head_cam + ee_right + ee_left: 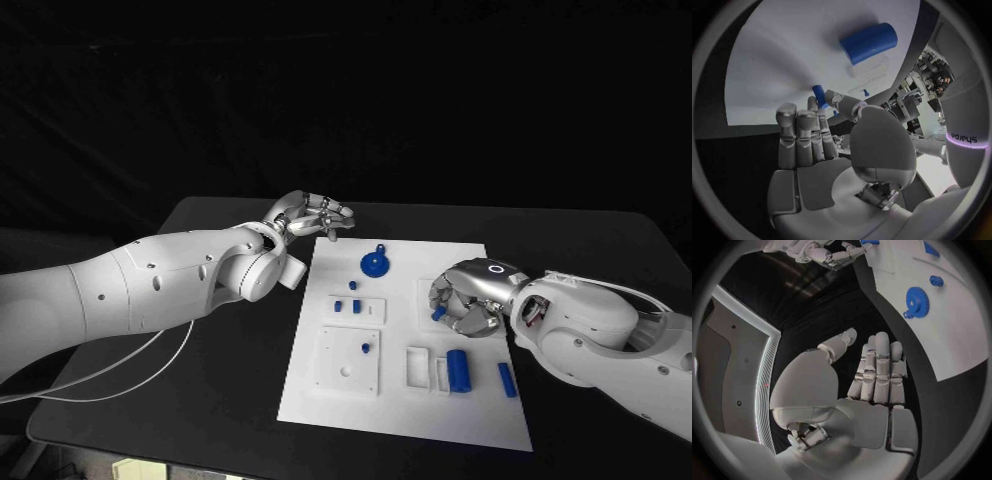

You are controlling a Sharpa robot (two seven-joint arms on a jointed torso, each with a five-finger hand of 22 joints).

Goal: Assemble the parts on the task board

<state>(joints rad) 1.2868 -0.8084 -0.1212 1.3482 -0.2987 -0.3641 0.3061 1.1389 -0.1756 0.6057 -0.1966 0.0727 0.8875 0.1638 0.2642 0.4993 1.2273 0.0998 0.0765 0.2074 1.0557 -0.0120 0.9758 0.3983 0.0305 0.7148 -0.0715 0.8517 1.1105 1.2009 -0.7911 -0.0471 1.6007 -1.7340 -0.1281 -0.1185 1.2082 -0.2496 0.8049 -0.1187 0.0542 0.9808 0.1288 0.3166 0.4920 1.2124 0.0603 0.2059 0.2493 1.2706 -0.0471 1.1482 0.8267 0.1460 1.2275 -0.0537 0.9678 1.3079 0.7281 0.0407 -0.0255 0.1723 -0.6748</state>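
right hand (464,300) pinches a half-hidden small blue part (819,95); left hand (307,216) released.

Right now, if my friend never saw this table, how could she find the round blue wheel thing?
Start at the white task board in the middle of the black table. Go to the board's far end, near the left hand. There lies the blue gear: the one flat, round, toothed piece, while the other blue parts are pegs and cylinders.

I note a matte black rectangular table (216,330) and thin white cables (123,370) trailing across its left part.
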